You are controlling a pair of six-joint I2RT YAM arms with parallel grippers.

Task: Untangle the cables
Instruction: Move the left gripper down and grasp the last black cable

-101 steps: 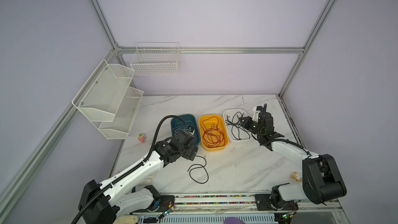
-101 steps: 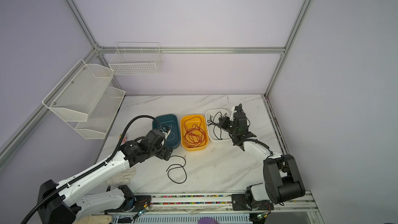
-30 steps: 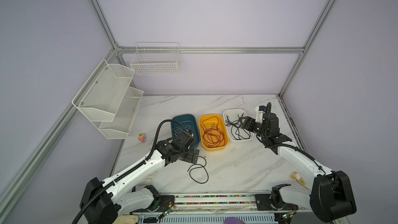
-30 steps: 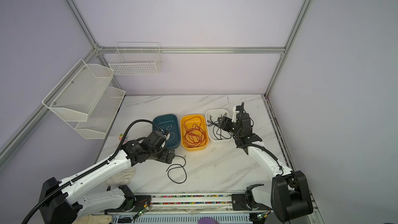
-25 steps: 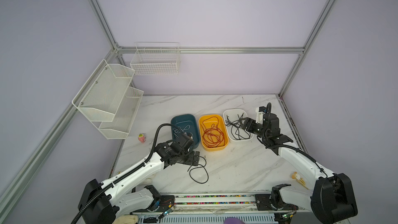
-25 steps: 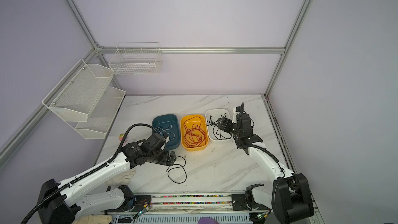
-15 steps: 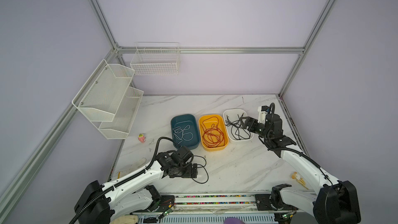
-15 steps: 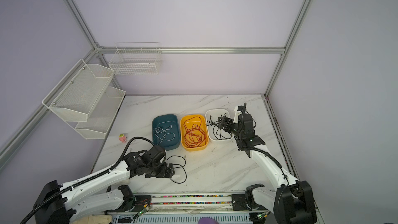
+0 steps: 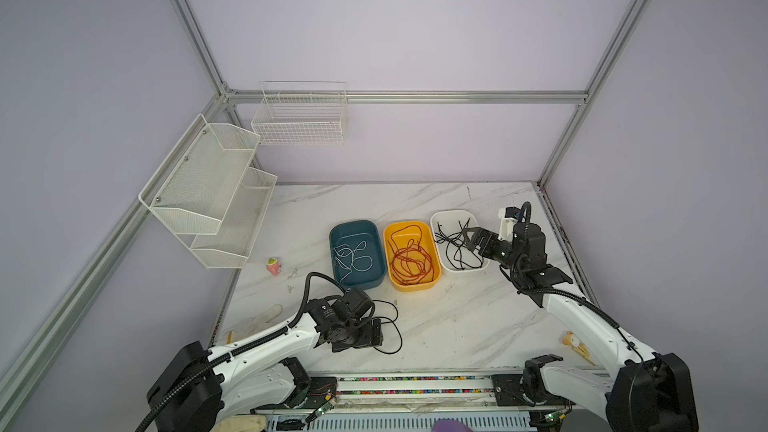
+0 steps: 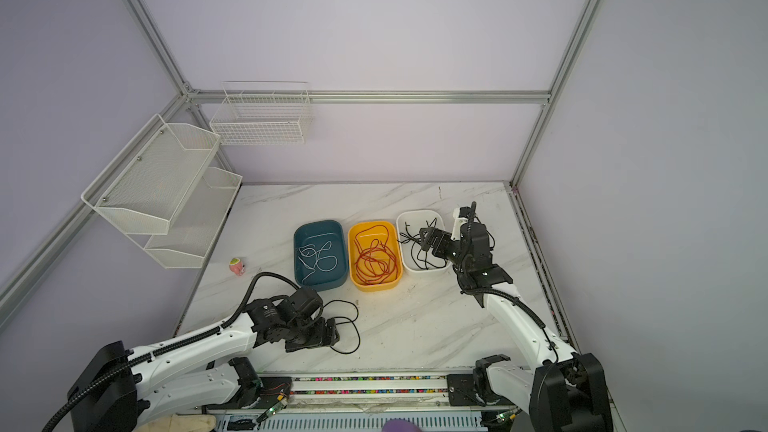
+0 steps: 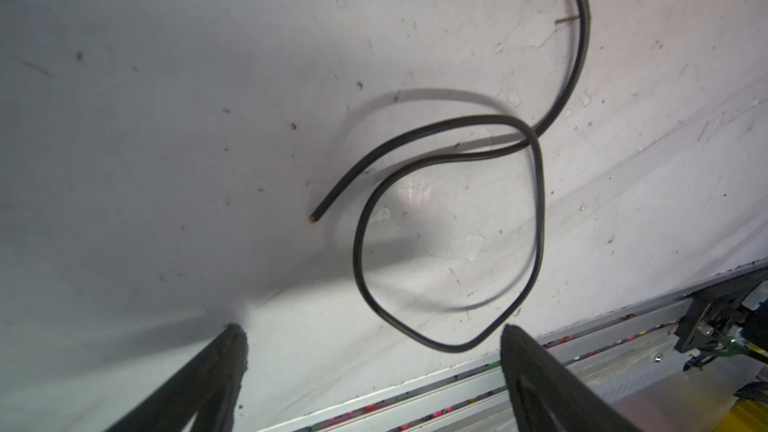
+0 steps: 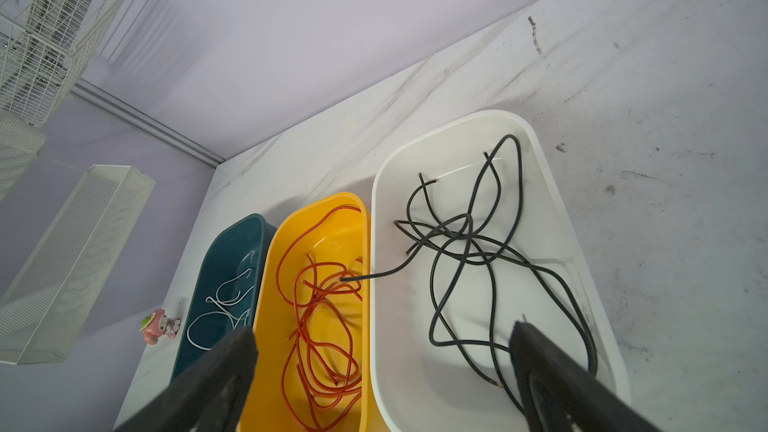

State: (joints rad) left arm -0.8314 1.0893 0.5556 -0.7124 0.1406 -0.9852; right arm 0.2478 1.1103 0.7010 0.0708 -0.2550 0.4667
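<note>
One marble counter (image 9: pixel 457 326) carries three trays in a row. Right fingers (image 12: pixel 548 371), spread wide and holding nothing, hover over the white tray (image 12: pixel 552 222), whose tangled black cables (image 12: pixel 469 238) lie between and ahead of their tips. The yellow tray (image 12: pixel 270 305) of orange cables (image 9: pixel 411 261) sits by one tip, with the teal tray (image 12: pixel 232 251) of white cables (image 9: pixel 351 255) beyond it. Left fingers (image 11: pixel 536 376), also spread and empty, hang low over a loose black cable (image 11: pixel 539 209), its loop reaching between their tips.
</note>
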